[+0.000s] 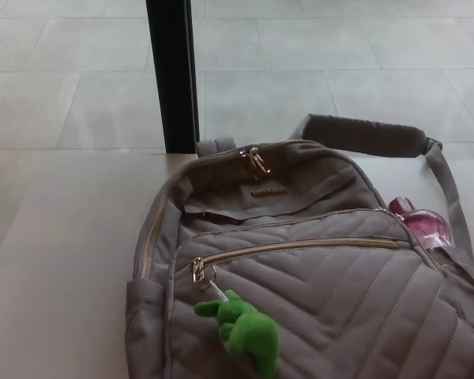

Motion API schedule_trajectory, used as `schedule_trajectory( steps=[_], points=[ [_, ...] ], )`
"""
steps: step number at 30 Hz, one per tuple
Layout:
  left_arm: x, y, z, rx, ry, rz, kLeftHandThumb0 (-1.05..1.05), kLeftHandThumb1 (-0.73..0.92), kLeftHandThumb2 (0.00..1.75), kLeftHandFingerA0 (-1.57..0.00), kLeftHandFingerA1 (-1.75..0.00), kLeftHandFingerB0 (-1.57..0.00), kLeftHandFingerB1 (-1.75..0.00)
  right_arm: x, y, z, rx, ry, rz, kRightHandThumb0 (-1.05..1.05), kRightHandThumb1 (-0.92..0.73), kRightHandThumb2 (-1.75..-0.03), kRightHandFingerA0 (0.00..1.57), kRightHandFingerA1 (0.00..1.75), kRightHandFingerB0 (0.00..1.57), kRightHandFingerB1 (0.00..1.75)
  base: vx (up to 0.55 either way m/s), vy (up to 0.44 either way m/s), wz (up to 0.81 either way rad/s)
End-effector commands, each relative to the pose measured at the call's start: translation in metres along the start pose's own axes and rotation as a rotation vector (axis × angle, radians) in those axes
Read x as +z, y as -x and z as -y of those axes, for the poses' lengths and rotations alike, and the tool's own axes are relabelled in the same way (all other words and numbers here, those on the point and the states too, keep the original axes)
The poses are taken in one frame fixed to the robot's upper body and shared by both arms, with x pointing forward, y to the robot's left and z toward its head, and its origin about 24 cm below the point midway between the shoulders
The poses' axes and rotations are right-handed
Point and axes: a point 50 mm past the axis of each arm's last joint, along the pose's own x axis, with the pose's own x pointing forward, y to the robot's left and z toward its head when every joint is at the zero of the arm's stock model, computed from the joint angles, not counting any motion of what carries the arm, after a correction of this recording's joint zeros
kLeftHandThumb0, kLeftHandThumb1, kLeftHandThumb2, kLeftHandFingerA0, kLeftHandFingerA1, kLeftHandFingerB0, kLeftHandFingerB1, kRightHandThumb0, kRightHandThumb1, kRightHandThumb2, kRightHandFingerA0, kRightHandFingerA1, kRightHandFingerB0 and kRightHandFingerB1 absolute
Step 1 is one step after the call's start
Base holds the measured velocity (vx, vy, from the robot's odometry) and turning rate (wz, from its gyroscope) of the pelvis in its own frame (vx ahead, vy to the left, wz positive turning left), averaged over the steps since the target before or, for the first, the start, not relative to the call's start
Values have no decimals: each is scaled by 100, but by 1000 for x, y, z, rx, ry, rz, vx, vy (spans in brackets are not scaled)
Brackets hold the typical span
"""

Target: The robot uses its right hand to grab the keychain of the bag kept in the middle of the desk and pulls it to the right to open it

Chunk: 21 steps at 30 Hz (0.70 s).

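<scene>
A green plush keychain [243, 332] lies nearest the camera, low in the picture and a little left of centre, resting on the quilted front panel of a grey backpack [340, 300]. Its long axis runs diagonally, from a short white link at the upper left down toward the lower right, and that link joins a gold zipper pull [196, 271] at the left end of the front pocket zipper [300, 246]. The zipper line is closed and runs nearly level from that pull rightward across the panel. A 2nd pair of gold pulls [255, 160] sits at the top of the backpack. A pink bottle [423, 223] pokes out of the side pocket on the right, and a padded shoulder strap [363, 134] arcs behind. The backpack runs off the bottom and right edges of the picture, while bare pale table [55, 260] lies open to its left. A black post [172, 75] stands behind the table's far edge. Neither hand is in view, so their state cannot be told.
</scene>
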Motion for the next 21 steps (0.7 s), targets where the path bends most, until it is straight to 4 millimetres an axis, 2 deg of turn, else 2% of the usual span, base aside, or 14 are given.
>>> schedule_trajectory(
  steps=[1, 2, 3, 6, 7, 8, 9, 10, 11, 12, 18, 19, 20, 21],
  points=[
    [5, 1, -10, -2, 7, 43, -76, 83, 65, -74, -60, -54, -40, 31, 1, 35, -170, -168, 178, -82, -52, -90, 62, 88, 0, 23, 0, 0, 0],
    [6, 1, -10, -1, 11, 42, -76, 82, 65, -75, -60, -54, -40, 41, 1, 41, -186, -236, 225, -90, -55, -90, 53, 88, 0, 17, 0, 0, 0],
    [6, 1, -10, 0, 6, 44, -76, 83, 65, -73, -57, -54, -40, 54, 3, 47, -200, -281, 266, -80, -64, -62, 51, 82, 0, 19, 0, 0, 0],
    [5, 1, -9, -1, -22, 51, -76, 84, 65, -74, -60, -56, -41, 94, 6, 63, -243, -392, 417, -81, -48, -90, 46, 73, 3, 24, 0, 0, 0],
    [5, 1, -8, 0, -20, 48, -80, 67, 84, -75, -67, -52, -49, 105, 7, 66, -255, -395, 450, -83, -52, -90, 48, 71, 3, 23, 0, 0, 0],
    [5, 0, -4, -8, -7, 46, -75, 82, 65, -77, -62, -56, -41, 125, 12, 76, -267, -402, 517, -80, -64, -58, 52, 74, 0, 36, 0, 0, 0],
    [6, -1, -3, -13, 2, 44, -74, 83, 65, -77, -62, -55, -40, 136, 14, 80, -274, -402, 556, -85, -51, -91, 47, 69, 6, 19, 0, 0, 0],
    [6, -1, -3, -13, 9, 41, -74, 83, 65, -77, -62, -55, -40, 146, 15, 83, -284, -394, 583, -85, -51, -91, 47, 69, 6, 19, 0, 0, 0],
    [6, -1, -3, -14, 21, 41, -72, 81, 64, -76, -60, -51, -39, 172, 26, 85, -274, -417, 666, -76, -51, -88, 42, 58, 4, 31, 0, 0, 0],
    [6, -1, -3, -15, 33, 43, -71, 81, 65, -75, -59, -51, -40, 214, 50, 86, -248, -454, 831, -84, -62, -59, 47, 49, 9, 32, 0, 0, 0],
    [8, 0, -6, -6, -18, 69, -72, 84, 65, -74, -59, -53, -40, 287, 120, 69, -121, -531, 1173, -79, -58, -58, 48, 44, 20, 33, 0, 0, 0],
    [9, 0, -6, -6, -9, 61, -72, 83, 65, -73, -60, -53, -40, 298, 132, 63, -111, -505, 1228, -85, -53, -86, 45, 52, 15, 40, 0, 0, 0],
    [9, 0, -7, -9, -6, 62, -72, 83, 65, -72, -58, -52, -40, 308, 147, 56, -71, -492, 1287, -75, -51, -87, 41, 55, 10, 40, 0, 0, 0],
    [10, -1, -6, -8, 1, 57, -72, 83, 65, -73, -57, -54, -41, 329, 173, 39, 41, -476, 1391, -71, -59, -58, 45, 49, 17, 28, 0, 0, 0]
  ],
)
